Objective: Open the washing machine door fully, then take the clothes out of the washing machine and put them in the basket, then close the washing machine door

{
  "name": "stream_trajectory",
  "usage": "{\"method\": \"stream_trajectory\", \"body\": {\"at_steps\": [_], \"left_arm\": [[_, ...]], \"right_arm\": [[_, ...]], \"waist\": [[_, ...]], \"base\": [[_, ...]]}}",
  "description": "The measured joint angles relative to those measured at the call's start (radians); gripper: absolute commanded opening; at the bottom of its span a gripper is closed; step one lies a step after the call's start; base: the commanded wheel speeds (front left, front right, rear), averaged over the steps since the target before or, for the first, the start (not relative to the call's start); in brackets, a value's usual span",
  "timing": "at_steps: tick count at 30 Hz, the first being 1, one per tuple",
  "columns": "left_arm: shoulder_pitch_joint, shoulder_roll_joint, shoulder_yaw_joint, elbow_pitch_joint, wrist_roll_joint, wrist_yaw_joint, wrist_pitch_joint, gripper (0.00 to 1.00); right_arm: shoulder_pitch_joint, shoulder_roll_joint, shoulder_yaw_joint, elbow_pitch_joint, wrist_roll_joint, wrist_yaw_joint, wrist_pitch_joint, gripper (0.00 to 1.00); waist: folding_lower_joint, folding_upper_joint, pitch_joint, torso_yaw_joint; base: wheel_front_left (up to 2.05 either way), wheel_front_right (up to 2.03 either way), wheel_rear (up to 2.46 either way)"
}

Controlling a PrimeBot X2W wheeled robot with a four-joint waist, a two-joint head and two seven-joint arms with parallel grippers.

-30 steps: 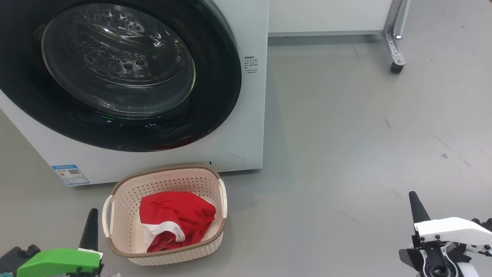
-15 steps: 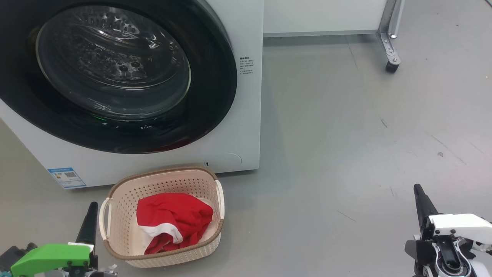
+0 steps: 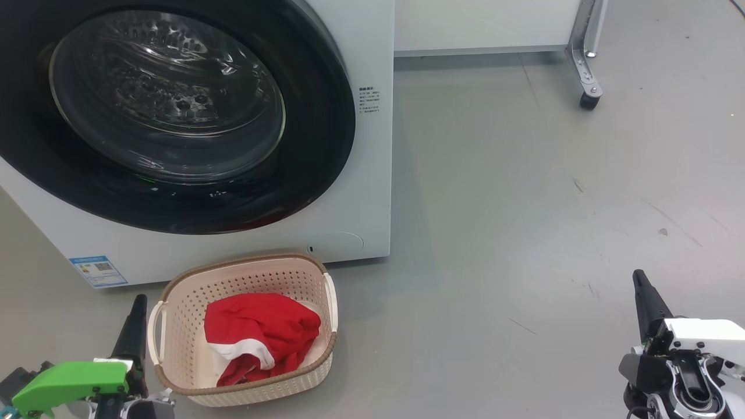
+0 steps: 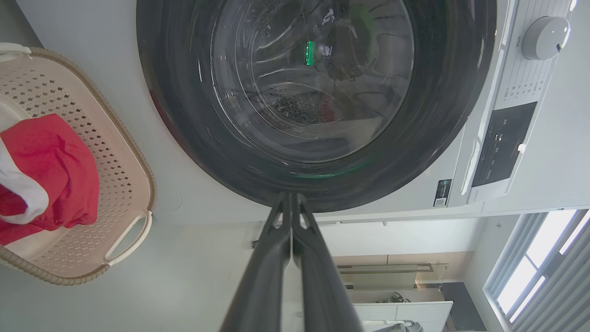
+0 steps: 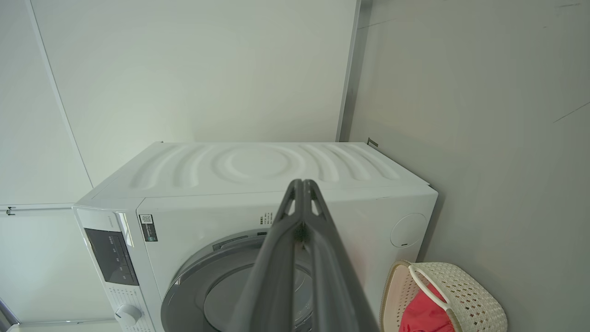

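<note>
My left gripper (image 3: 139, 302), right gripper (image 3: 640, 278): jaws clenched, empty. Beside left gripper, basket (image 3: 244, 265) holding red garment (image 3: 256, 329). Ahead, washing machine door (image 3: 320, 145) shut.

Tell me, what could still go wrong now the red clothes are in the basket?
The left gripper sits close beside the basket, so a careless arm move might bump it and spill the clothes. The washing machine door looks shut, but whether it latched can't be seen; it might swing open.
</note>
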Motion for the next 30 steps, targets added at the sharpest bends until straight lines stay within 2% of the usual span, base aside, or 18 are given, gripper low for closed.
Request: {"method": "stream_trajectory", "body": {"at_steps": [30], "left_arm": [[-0.001, -0.001, 0.001, 0.0, 0.0, 0.0, 0.001, 0.0]], "right_arm": [[0.0, 0.0, -0.002, 0.001, 0.0, 0.001, 0.001, 0.0]], "waist": [[0.0, 0.0, 0.0, 0.0]], "base": [[0.0, 0.0, 0.0]]}}
